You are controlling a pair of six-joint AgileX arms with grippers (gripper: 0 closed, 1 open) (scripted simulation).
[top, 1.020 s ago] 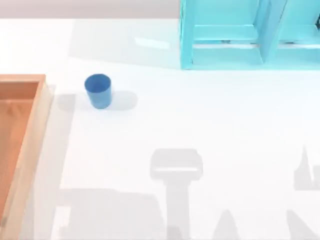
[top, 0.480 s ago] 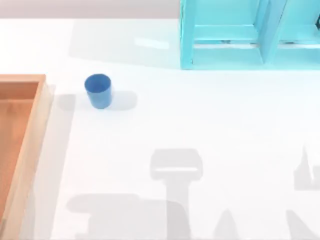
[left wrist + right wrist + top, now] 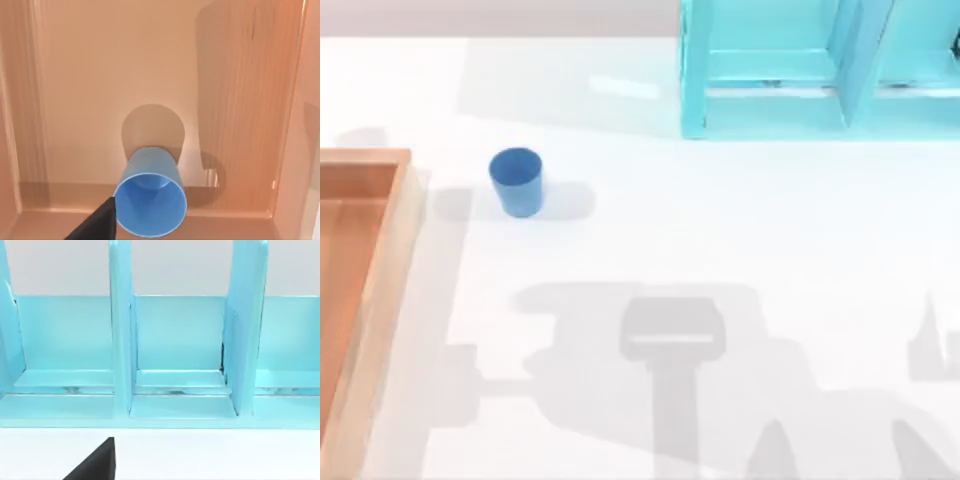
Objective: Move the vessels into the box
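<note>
At the table's left edge you have the large shallow orange-brown wooden tray with its light wood rim walls. In the left wrist view a small plain blue cup stands upright on the tray's floor near one of its rim walls, with one dark finger of the left gripper just beside its rim; you cannot tell from this whether that gripper is spread or pressed together. A second identical blue cup stands upright on the white table, just right of the tray's far corner. Grey shadows lie across the table's near edge. At the far right corner stands a cyan shelf-like frame; the right wrist view faces its compartments, one dark finger low in view.
</note>
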